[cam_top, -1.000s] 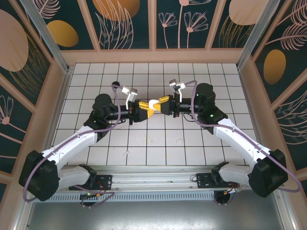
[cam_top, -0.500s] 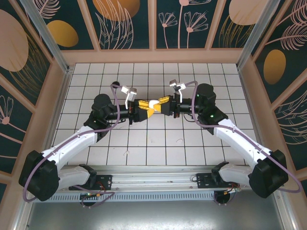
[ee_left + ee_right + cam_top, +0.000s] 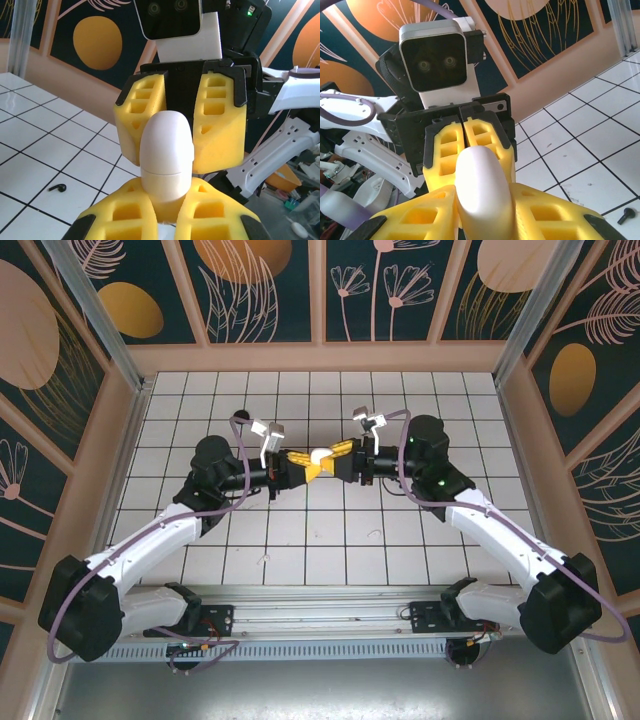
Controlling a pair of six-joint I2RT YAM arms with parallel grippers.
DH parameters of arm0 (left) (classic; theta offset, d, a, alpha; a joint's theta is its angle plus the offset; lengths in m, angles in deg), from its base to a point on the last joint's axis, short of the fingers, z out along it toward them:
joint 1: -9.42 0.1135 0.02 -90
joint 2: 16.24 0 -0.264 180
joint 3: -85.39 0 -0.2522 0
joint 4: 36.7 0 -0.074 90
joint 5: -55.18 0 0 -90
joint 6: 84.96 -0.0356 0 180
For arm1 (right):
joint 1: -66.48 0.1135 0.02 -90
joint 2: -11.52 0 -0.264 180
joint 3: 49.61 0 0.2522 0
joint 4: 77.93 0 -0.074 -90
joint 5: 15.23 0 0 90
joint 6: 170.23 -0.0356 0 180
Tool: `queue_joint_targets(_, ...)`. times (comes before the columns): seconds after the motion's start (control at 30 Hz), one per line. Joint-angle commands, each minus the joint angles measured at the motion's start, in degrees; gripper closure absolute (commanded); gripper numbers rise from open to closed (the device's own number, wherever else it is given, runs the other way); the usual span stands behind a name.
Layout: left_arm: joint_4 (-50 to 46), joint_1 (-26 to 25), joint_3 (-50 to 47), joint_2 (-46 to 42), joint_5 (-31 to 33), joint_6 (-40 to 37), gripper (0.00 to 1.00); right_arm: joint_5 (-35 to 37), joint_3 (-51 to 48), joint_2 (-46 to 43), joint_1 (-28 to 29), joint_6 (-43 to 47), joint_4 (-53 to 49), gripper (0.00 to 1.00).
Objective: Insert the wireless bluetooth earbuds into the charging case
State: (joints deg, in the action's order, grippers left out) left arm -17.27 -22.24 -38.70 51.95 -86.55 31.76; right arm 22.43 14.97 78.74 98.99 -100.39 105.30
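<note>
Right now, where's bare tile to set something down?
Bare tile along the back wall, and between left arm and right arm before the base rail. Crowded where left gripper and right gripper meet at the charging case.

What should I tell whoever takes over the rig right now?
Left gripper: shut, tips at the charging case.
Right gripper: opening, releasing the case to the left gripper.
Earbuds: one earbud lies on the tiles in the left wrist view, one in the right wrist view; possibly the same piece.
Done: case picked up, closed.
Left: open the case, seat both earbuds.
</note>
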Motion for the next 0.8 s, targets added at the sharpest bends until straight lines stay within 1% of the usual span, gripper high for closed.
queue_joint_targets(0.0,-1.8,-0.6,-1.3,-2.7,-1.7,-9.0,0.99,3.1,1.0,0.3,0.3,-0.7,-0.1,0.71)
queue_joint_targets(0.13,-9.9,-0.6,-0.2,-4.2,-0.1,-16.7,1.0,2.7,1.3,1.8,0.4,-2.6,0.9,0.69)
queue_joint_targets(0.2,-11.0,-0.6,-0.4,-4.8,0.7,-18.1,1.0,3.3,1.1,2.0,0.3,-2.8,0.9,0.66)
queue_joint_targets(0.53,-11.5,-0.6,-2.2,-5.7,3.9,-19.9,1.0,5.6,1.6,1.9,0.0,-2.6,-2.4,0.52)
queue_joint_targets(0.77,-11.6,-0.6,-3.3,-7.2,8.7,-20.2,1.0,7.3,2.0,0.8,-0.5,-2.8,-6.2,0.48)
